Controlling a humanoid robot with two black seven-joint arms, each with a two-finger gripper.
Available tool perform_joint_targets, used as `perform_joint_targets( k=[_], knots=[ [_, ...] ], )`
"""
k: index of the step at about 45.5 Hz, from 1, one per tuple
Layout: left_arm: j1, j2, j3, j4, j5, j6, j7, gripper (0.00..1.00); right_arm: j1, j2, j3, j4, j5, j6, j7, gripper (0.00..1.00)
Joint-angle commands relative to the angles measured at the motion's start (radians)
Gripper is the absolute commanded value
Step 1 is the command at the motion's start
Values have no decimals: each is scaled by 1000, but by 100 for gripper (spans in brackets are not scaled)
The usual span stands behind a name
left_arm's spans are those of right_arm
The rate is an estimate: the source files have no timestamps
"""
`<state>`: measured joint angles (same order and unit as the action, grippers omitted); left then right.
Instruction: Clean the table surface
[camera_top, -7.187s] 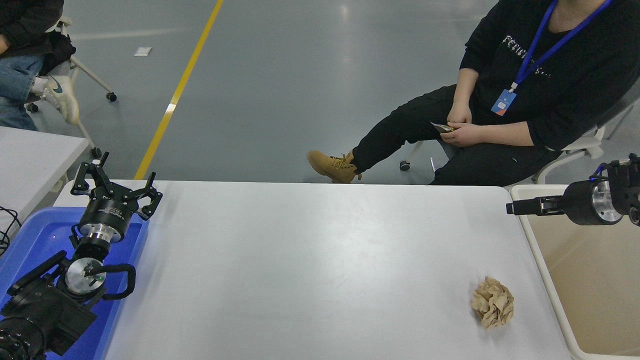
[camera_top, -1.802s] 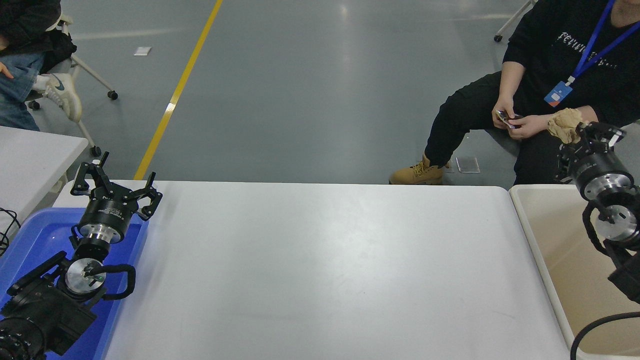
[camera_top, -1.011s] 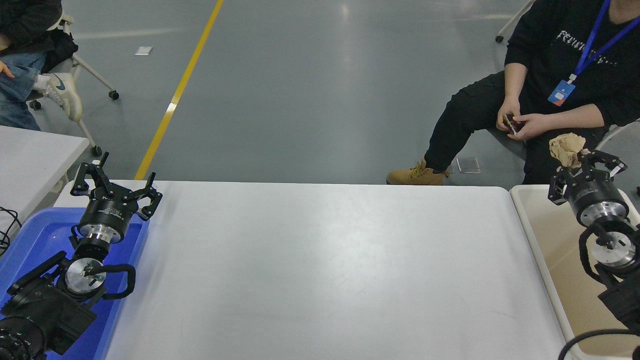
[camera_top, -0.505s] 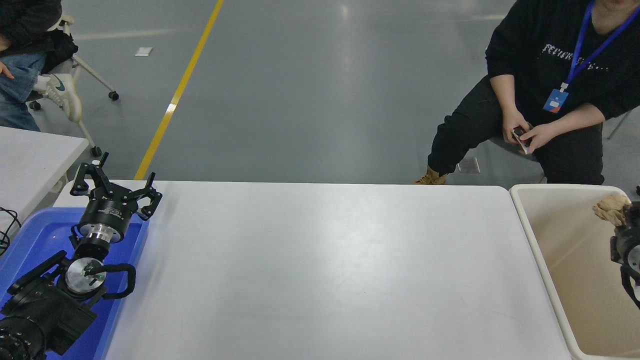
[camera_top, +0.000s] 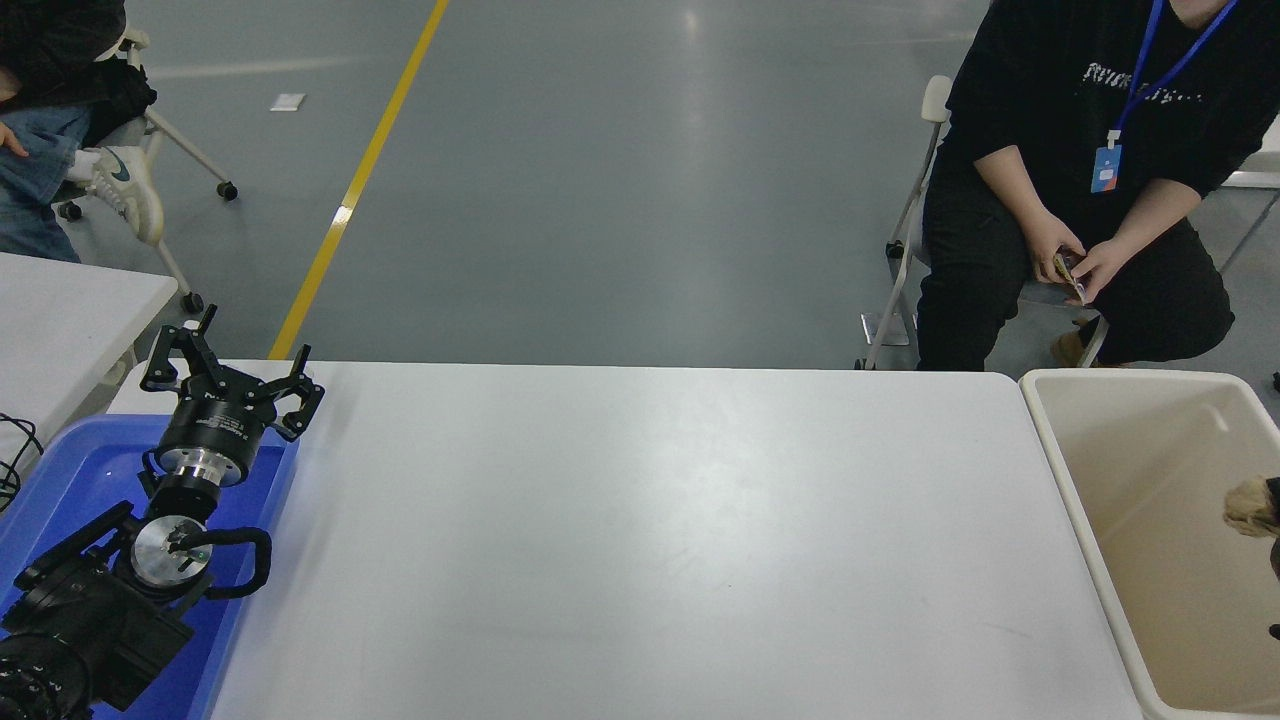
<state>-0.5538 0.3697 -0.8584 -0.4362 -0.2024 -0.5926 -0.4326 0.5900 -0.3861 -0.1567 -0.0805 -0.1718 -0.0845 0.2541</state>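
smooth glossy white table surface (camera_top: 650, 540); crumpled brown paper (camera_top: 1250, 505) over the beige bin (camera_top: 1060, 470); left pincer (camera_top: 232, 372) apart.

Your left arm (camera_top: 90, 600) sits parked at the lower left, forearm angled up and away from the camera, its left end effector (camera_top: 232, 380) pointing toward the far side with the fingers (camera_top: 165, 355) spread apart. Of your right arm you see only a dark sliver (camera_top: 1274, 555) at the right edge, too little to tell how it is set.
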Motion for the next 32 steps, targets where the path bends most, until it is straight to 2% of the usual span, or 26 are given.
perform_joint_targets(
  k=[1, 4, 6, 11, 13, 20, 26, 32],
  knots=[
    [0, 0, 1, 1, 0, 0, 0, 100, -27, 10, -170, 15, -20, -4, -13, 0],
    [0, 0, 1, 1, 0, 0, 0, 100, -27, 12, -170, 19, -18, -4, -13, 1],
    [0, 0, 1, 1, 0, 0, 0, 100, -27, 13, -169, 19, -17, -4, -13, 7],
    [0, 0, 1, 1, 0, 0, 0, 100, -33, 24, -153, 18, -12, -12, -13, 38],
    [0, 0, -1, -1, 0, 0, 0, 100, -33, 26, -153, 19, -8, -12, -12, 45],
    [0, 0, -1, 1, 0, 0, 0, 100, -35, 39, -153, 19, -6, -12, -12, 46],
    [0, 0, 1, -1, 0, -1, 0, 100, -33, 50, -152, 19, -5, -15, -10, 53],
    [0, 0, 1, 1, 0, 0, 0, 100, -24, 53, -147, 18, 0, -23, -9, 75]
  ],
)
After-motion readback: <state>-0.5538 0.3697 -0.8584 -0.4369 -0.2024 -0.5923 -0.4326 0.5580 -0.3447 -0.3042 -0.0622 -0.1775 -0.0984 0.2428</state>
